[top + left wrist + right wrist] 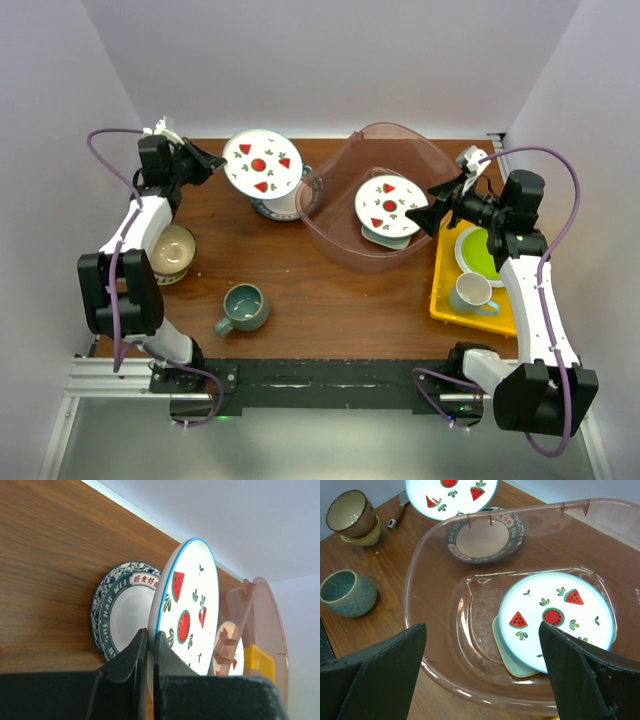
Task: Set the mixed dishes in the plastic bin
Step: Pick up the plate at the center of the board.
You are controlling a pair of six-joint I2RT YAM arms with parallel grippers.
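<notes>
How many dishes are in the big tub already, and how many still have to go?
Done: one watermelon plate and a mint dish lie in the bin. In hand: the left fingers pinch a second watermelon plate. Left: blue plate, stacked bowls, mug.

Watermelon plate [555, 617] rests on mint dish [509, 656] inside plastic bin [432, 625].

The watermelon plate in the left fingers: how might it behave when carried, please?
The watermelon plate looks rigid and glazed, possibly slippery. The left fingers pinch only its rim, so it may pivot. Likely ceramic, it could chip if dropped on the blue-patterned plate below.
</notes>
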